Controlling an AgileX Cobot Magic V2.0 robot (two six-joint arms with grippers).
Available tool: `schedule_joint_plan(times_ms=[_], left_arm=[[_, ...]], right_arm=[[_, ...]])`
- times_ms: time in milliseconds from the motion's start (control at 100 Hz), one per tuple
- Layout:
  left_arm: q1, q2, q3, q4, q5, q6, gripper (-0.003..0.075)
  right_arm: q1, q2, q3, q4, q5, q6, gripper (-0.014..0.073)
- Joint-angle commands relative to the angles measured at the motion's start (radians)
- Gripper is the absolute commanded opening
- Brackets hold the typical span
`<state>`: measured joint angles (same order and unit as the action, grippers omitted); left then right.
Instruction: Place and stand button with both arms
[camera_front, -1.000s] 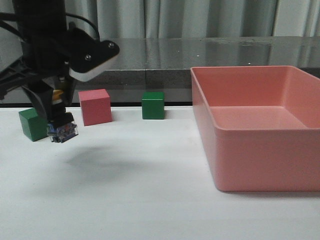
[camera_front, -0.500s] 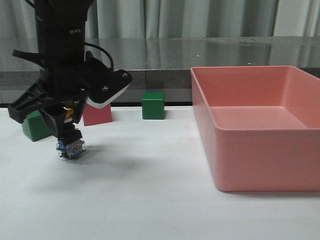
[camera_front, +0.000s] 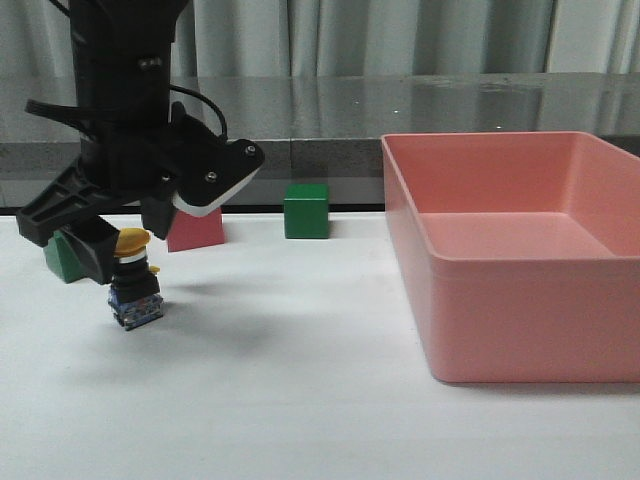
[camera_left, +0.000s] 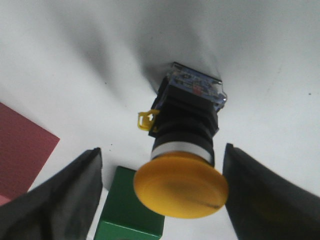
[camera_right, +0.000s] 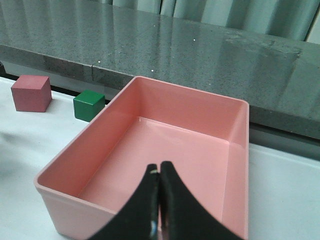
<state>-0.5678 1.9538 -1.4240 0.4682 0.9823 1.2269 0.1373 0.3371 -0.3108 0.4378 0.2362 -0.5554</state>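
Note:
The button (camera_front: 133, 285) stands upright on the white table at the left, yellow cap up and bluish base down. My left gripper (camera_front: 128, 242) is open around its cap, one finger (camera_front: 92, 255) on each side. In the left wrist view the button (camera_left: 186, 135) sits between the spread fingers (camera_left: 60, 200); one finger is close to the cap, the other well apart from it. My right gripper (camera_right: 159, 172) is shut with nothing in it and hovers beside the pink box (camera_right: 75, 210). The front view does not show it.
Just behind the button are a green cube (camera_front: 58, 255) and a red cube (camera_front: 197, 232); both show in the left wrist view as green cube (camera_left: 130, 220) and red cube (camera_left: 20, 150). Another green cube (camera_front: 306, 210) sits further back. The large pink box (camera_front: 520, 320) fills the right side.
The left gripper came down with the button and set it on the table. Its fingers have since opened, leaving the button standing with its yellow cap showing.

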Motion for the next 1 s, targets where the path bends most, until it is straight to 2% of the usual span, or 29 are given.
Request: schedule_joint_plan(times_ms=[0, 270, 370, 490, 640, 780, 890, 990], left_arm=[[-0.009, -0.046, -0.027, 0.024, 0.026, -0.011, 0.0516], [0.015, -0.094, -0.027, 0.069, 0.142, -0.015, 0.0512], [0.052, -0.141, -0.030, 0.081, 0.157, -0.082, 0.0476], [0.119, -0.209, -0.030, 0.091, 0.160, -0.210, 0.0324], [0.220, -0.298, -0.030, 0.072, 0.154, -0.412, -0.0023], [0.325, -0.382, -0.030, -0.035, 0.073, -0.605, -0.0020], [0.393, -0.455, -0.025, -0.258, -0.024, -0.612, -0.0020], [0.423, -0.544, 0.018, -0.398, -0.145, -0.612, -0.0020]], right_arm=[[-0.006, 0.005, -0.028, 0.014, -0.065, 0.003, -0.0061], [-0.006, 0.005, -0.028, 0.014, -0.065, 0.003, -0.0061], [-0.006, 0.005, -0.028, 0.014, -0.065, 0.003, -0.0061], [-0.006, 0.005, -0.028, 0.014, -0.065, 0.003, -0.0061], [-0.006, 0.005, -0.028, 0.014, -0.065, 0.003, -0.0061], [-0.006, 0.005, -0.028, 0.014, -0.065, 0.003, -0.0061], [-0.006, 0.005, -0.028, 0.014, -0.065, 0.003, -0.0061], [-0.006, 0.005, -0.028, 0.014, -0.065, 0.003, -0.0061]])
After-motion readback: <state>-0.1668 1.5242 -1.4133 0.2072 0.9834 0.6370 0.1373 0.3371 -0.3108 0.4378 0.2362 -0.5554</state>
